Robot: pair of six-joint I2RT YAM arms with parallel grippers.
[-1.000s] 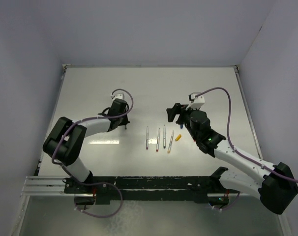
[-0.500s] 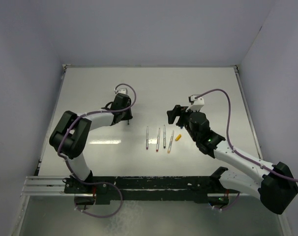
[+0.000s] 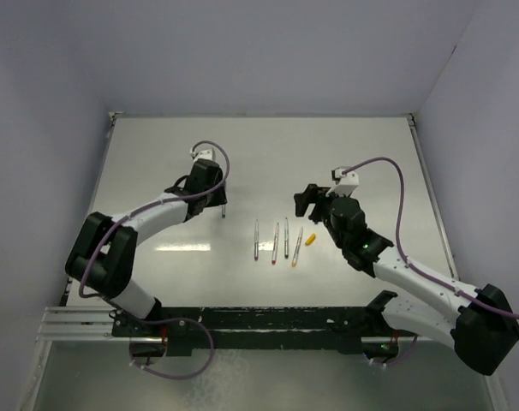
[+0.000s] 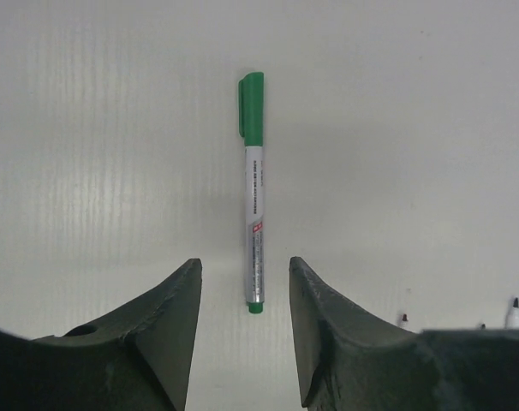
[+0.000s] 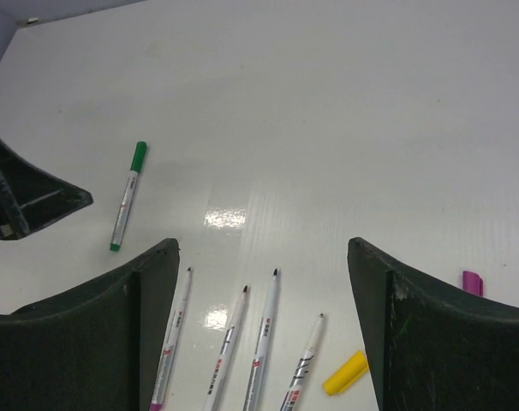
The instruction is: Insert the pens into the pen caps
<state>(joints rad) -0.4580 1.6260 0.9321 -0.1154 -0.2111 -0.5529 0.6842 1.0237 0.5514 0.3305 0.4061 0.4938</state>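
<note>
Left gripper (image 4: 244,274) hangs part-open and empty over the green pen (image 4: 253,214), capped and apparently parked aside as done; right gripper (image 5: 262,247) hovers wide open, empty, above uncapped pens (image 5: 264,342), probably for the next pick.

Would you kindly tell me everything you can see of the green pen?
The green pen is a slim stick with a silver-white printed barrel, a green clipped cap on one end and a green plug on the other. It looks plastic. It lies flat on the table, capped, its plug end between the fingers of the open left gripper, untouched.
</note>
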